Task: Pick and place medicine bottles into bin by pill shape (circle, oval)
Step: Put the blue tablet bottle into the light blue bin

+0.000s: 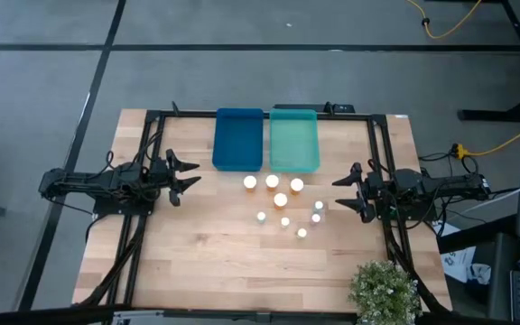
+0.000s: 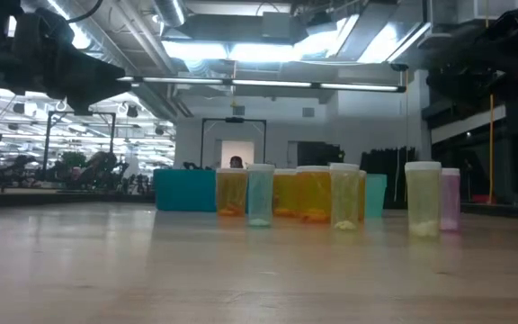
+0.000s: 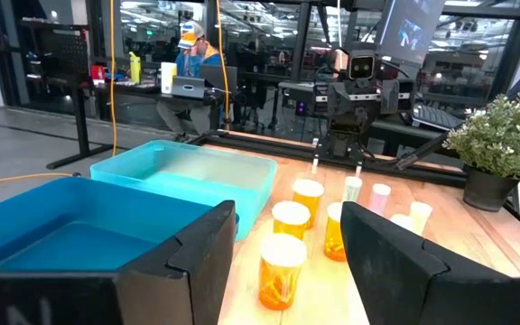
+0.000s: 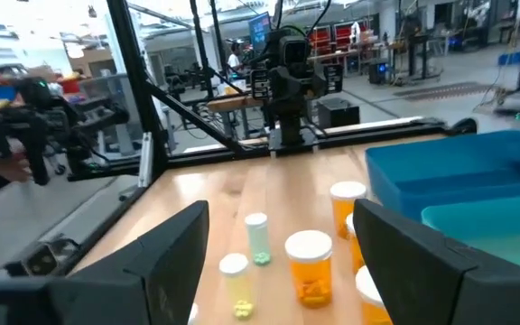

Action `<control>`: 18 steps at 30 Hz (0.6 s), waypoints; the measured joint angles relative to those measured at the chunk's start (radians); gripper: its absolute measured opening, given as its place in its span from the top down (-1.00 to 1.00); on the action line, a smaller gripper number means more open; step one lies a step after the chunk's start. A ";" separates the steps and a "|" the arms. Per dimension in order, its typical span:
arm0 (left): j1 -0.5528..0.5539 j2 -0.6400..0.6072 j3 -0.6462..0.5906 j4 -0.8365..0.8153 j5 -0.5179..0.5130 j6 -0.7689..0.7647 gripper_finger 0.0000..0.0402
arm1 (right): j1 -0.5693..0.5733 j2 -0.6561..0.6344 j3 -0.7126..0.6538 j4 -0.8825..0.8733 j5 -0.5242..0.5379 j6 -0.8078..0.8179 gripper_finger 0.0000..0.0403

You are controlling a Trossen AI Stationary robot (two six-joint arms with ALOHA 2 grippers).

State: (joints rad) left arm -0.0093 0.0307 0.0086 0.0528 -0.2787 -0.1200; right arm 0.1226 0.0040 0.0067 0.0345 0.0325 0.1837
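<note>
Nine small round white-capped medicine bottles stand upright in a loose cluster at the middle of the pale wooden plank table point(image 1: 197, 262).

Four are the larger orange-amber bottles point(image 1: 272, 181), in an arc on the far side of the cluster, just near of the bins; orange pills lie at their bottoms in the left wrist view.

Five are the smaller pale bottles point(image 1: 285, 221), scattered on the near and right side of the cluster, each apart from the others. In the low view they look pale green, teal and pink-tinted.

Two shallow rectangular plastic bins sit side by side, a narrow gap between them, at the far middle of the table: a dark blue bin point(image 1: 238, 159) on the left, a light teal bin point(image 1: 294, 161) on the right. Both hold nothing.

Left gripper point(image 1: 190, 174) at the left side of the table, fingers part open, holding nothing, well apart from the bottles.

Right gripper point(image 1: 343, 193) at the right side, fingers likewise part open and holding nothing, near the rightmost pale bottles.

A green potted plant point(image 1: 383, 291) stands at the near right corner.
</note>
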 joint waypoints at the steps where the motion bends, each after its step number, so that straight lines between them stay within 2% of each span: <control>1: 0.000 0.000 0.000 0.000 0.000 0.000 0.03 | 0.000 0.000 0.000 0.000 -0.012 0.012 -0.37; 5: 0.000 0.000 0.000 0.000 0.000 0.000 0.03 | 0.000 0.000 0.000 -0.006 -0.028 0.059 -0.37; 8: 0.000 0.000 0.000 0.006 0.000 0.000 0.03 | 0.000 0.002 0.036 -0.092 -0.004 0.083 -0.37; 13: 0.000 0.000 0.000 0.010 0.000 0.000 0.03 | 0.000 0.028 0.208 -0.301 0.101 0.124 -0.37; 18: 0.000 0.000 0.000 0.010 -0.004 0.000 0.03 | 0.000 0.129 0.386 -0.441 0.118 0.058 -0.37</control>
State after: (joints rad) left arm -0.0097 0.0306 0.0083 0.0625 -0.2827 -0.1198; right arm 0.1226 0.1326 0.3931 -0.4067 0.1505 0.2416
